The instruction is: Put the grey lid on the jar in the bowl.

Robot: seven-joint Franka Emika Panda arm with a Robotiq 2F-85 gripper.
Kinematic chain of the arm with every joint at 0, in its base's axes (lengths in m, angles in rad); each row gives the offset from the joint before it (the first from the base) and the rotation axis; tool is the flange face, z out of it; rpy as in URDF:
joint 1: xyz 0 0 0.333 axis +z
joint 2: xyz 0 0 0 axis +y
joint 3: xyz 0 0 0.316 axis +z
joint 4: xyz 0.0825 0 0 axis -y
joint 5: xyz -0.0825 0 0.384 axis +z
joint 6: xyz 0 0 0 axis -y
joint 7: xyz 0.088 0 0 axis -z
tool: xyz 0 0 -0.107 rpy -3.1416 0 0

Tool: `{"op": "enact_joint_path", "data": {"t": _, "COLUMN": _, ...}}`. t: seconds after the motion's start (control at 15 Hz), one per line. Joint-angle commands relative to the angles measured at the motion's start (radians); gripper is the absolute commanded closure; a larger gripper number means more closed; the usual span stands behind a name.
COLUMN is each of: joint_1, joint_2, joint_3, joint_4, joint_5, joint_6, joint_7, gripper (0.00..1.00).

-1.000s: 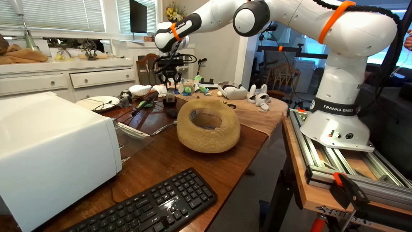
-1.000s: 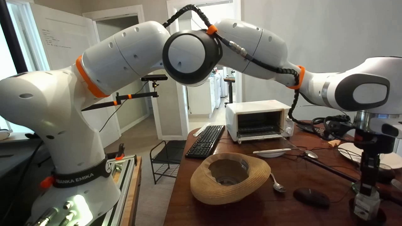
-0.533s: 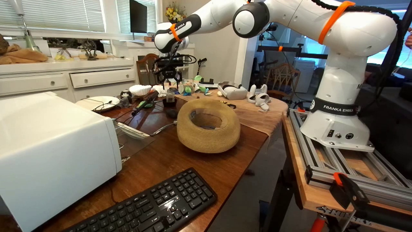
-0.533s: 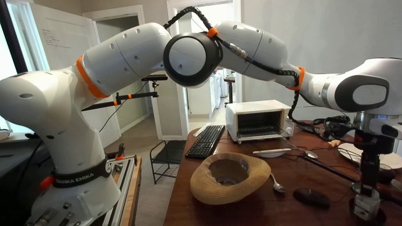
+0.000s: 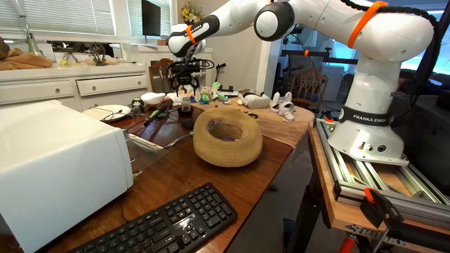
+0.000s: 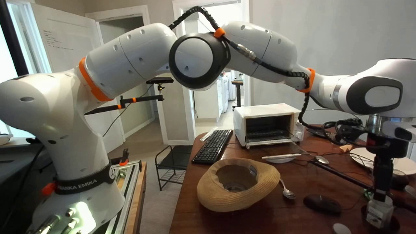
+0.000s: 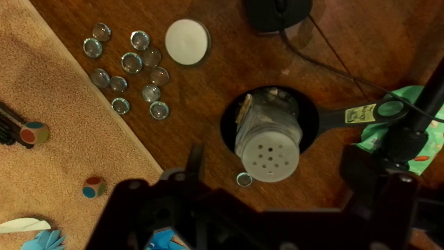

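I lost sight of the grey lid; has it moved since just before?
Yes: in an exterior view the lid now appears below the unmoved mouse; direction unclear.

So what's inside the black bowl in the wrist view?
The black bowl holds a jar with a perforated grey top. The jar covers much of the bowl's bottom, so anything beneath it is hidden.

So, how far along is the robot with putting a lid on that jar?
Done: the jar sits in the bowl, topped by a holed grey lid. In hand: nothing; the gripper is open above the jar. Left: a plain pale lid lies on the table; if that's the one meant, it probably needs picking up and setting on. If the holed one is meant, likely only backing away remains.
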Motion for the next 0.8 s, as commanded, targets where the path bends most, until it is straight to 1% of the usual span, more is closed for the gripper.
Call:
{"op": "enact_joint_path", "data": {"t": 0.0, "joint_1": 0.01, "joint_2": -0.021, "joint_3": 0.0, "joint_4": -0.011, "joint_5": -0.005, "joint_6": -0.021, "joint_7": -0.007, "gripper": 0.0}}
{"op": "enact_joint_path", "data": {"t": 0.2, "joint_1": 0.025, "joint_2": -0.052, "joint_3": 0.006, "joint_4": -0.054, "joint_5": -0.009, "joint_6": -0.02, "joint_7": -0.039, "gripper": 0.0}}
{"op": "enact_joint_path", "data": {"t": 0.33, "joint_1": 0.038, "joint_2": -0.083, "joint_3": 0.01, "joint_4": -0.102, "joint_5": -0.016, "joint_6": -0.023, "joint_7": -0.09, "gripper": 0.0}}
{"op": "enact_joint_path", "data": {"t": 0.47, "joint_1": 0.051, "joint_2": -0.121, "joint_3": 0.013, "joint_4": -0.171, "joint_5": -0.021, "joint_6": -0.016, "joint_7": -0.158, "gripper": 0.0}}
{"op": "enact_joint_path", "data": {"t": 0.6, "joint_1": 0.066, "joint_2": -0.164, "joint_3": 0.008, "joint_4": -0.264, "joint_5": -0.027, "joint_6": -0.027, "joint_7": -0.217, "gripper": 0.0}}
{"op": "enact_joint_path", "data": {"t": 0.73, "joint_1": 0.075, "joint_2": -0.207, "joint_3": 0.005, "joint_4": -0.369, "joint_5": -0.027, "joint_6": -0.011, "joint_7": -0.258, "gripper": 0.0}}
